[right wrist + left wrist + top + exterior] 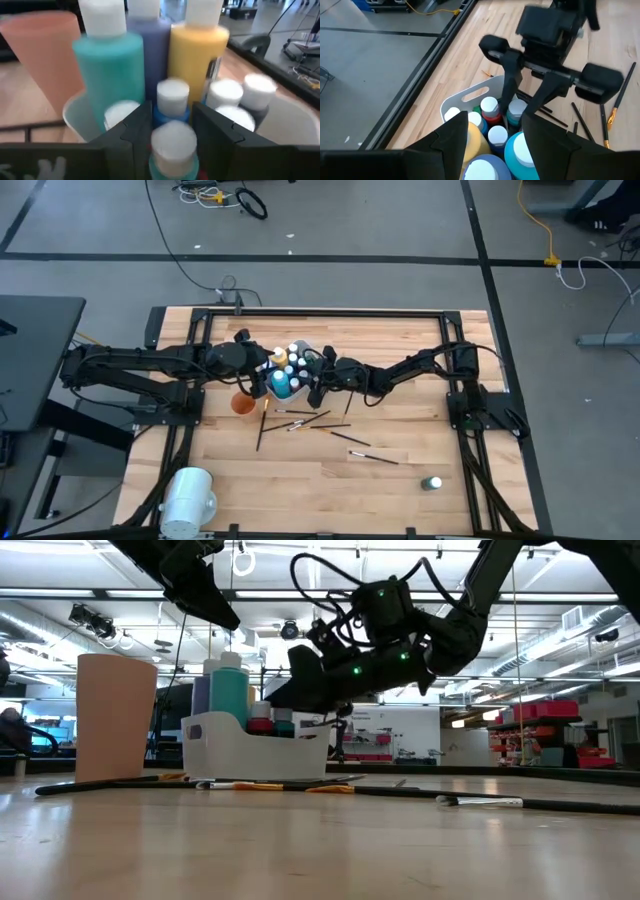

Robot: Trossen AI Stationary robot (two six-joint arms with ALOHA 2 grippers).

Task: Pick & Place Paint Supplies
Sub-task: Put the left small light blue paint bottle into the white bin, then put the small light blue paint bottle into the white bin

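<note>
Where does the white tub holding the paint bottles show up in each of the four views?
High view: white tub at table centre, between both grippers.
Low view: tub left of centre, beside the orange cup.
Left wrist view: tub rim low in the picture, beneath the right gripper.
Right wrist view: tub wall around the bottles.
Shared landmark: the tall teal bottle.

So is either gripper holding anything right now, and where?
Nothing is held. The right gripper is open over the bottles in the tub; the left gripper, also open, hovers above them.
</note>
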